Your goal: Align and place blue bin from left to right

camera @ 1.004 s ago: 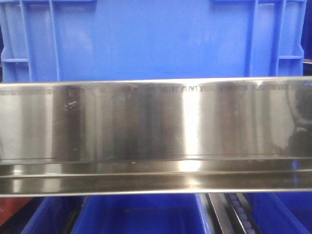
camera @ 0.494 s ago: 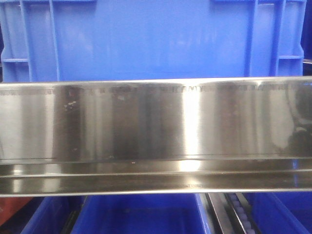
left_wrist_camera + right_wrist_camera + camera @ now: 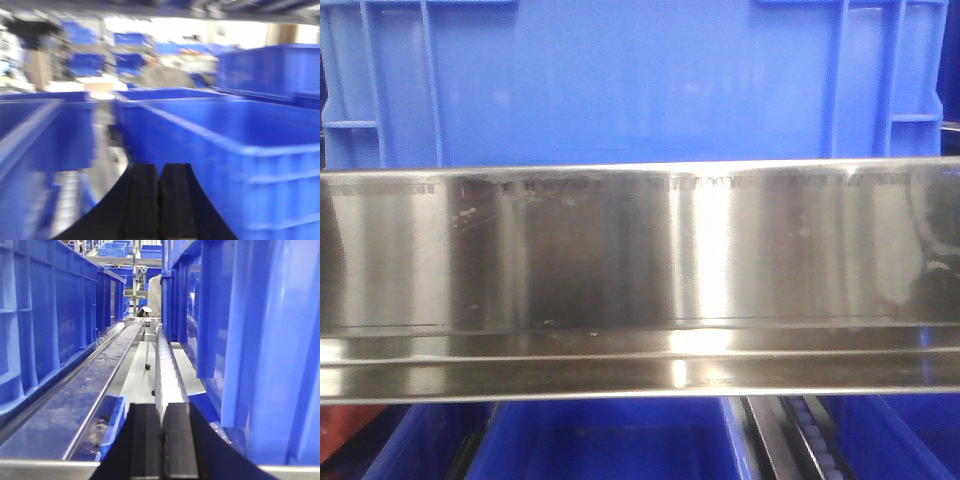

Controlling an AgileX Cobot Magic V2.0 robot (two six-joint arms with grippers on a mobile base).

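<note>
The blue bin [image 3: 630, 80] fills the top of the front view, its wide flat wall facing me, with vertical ribs near both corners. Neither gripper shows in that view. In the blurred left wrist view my left gripper [image 3: 160, 167] is shut on nothing, and a large blue crate [image 3: 225, 150] lies just ahead to its right. My right gripper [image 3: 161, 407] is also shut and empty. It points down a gap between a ribbed blue crate wall [image 3: 250, 340] close on the right and another crate [image 3: 45, 315] on the left. I cannot tell which of these crates is the bin.
A polished steel rail [image 3: 640, 280] crosses the front view below the bin, with darker blue crates [image 3: 610, 440] under it. A roller track [image 3: 165, 365] and a steel guide [image 3: 100, 375] run away between the crates. Another blue crate [image 3: 45, 130] stands left of the left gripper.
Only the reflections on the steel rail shift a little. The bin stays where it was.
</note>
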